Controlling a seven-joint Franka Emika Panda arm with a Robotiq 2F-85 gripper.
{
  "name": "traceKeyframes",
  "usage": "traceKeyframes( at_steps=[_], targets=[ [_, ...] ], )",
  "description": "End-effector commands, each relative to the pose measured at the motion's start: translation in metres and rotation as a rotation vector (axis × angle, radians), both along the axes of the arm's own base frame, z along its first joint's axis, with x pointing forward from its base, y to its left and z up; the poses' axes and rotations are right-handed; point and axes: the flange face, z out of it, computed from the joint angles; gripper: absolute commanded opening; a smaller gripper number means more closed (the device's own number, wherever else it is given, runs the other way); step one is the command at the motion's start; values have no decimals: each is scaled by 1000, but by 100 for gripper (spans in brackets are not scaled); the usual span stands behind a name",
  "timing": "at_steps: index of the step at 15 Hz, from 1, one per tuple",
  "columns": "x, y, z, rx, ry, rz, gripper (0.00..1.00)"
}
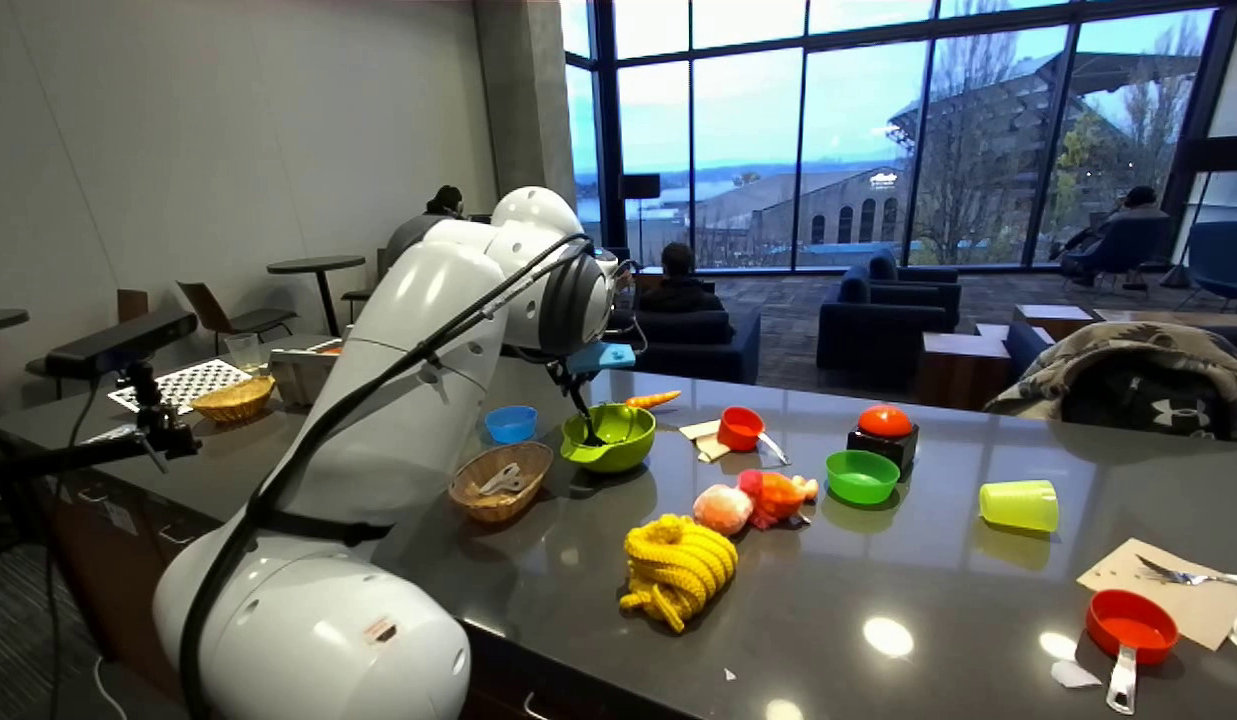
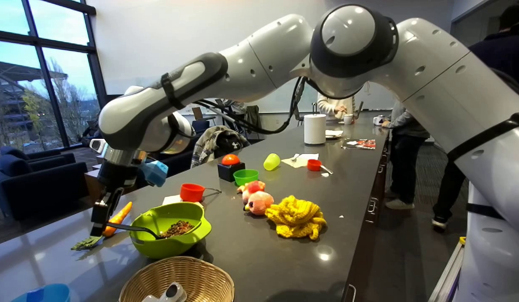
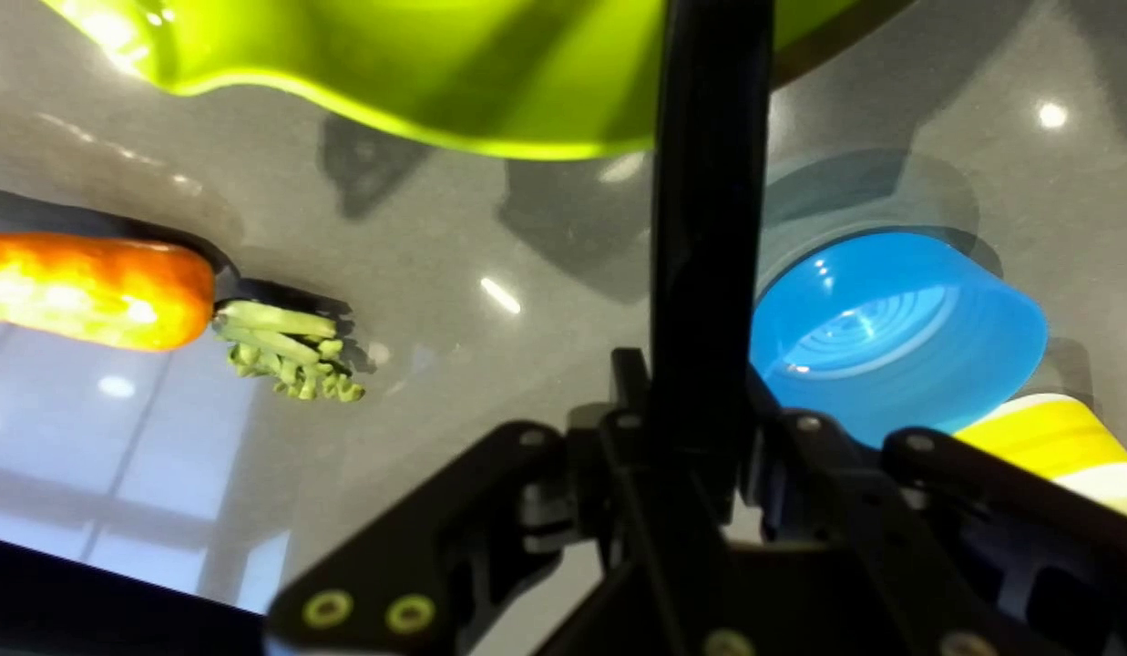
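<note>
My gripper is shut on the handle of a black spoon. The handle slopes down into a lime-green bowl, its far end resting by a heap of small brown and reddish bits. In the wrist view the dark spoon handle runs up from between the fingers and across the bowl's edge. An orange carrot with green tops lies on the counter beside the bowl, close to the gripper. The fingertips are partly hidden behind the handle in the wrist view.
A blue bowl and a wicker basket holding a pale object stand near the green bowl. Further along are a red cup, plush toys, yellow knitting, a green dish and a red-topped black box.
</note>
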Motion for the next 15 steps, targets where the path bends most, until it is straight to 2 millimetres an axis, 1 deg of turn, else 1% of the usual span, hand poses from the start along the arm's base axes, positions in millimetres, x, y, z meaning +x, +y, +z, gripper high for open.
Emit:
traceKeyframes(
  at_steps=[1, 5, 10, 13, 15],
  targets=[
    [4, -5, 5, -6, -15, 1, 6],
    [15, -21, 10, -13, -34, -9, 6],
    [41, -42, 29, 28, -89, -22, 6],
    [50, -45, 45, 107, -121, -33, 6],
    [53, -44, 52, 185, -138, -57, 6]
  ],
)
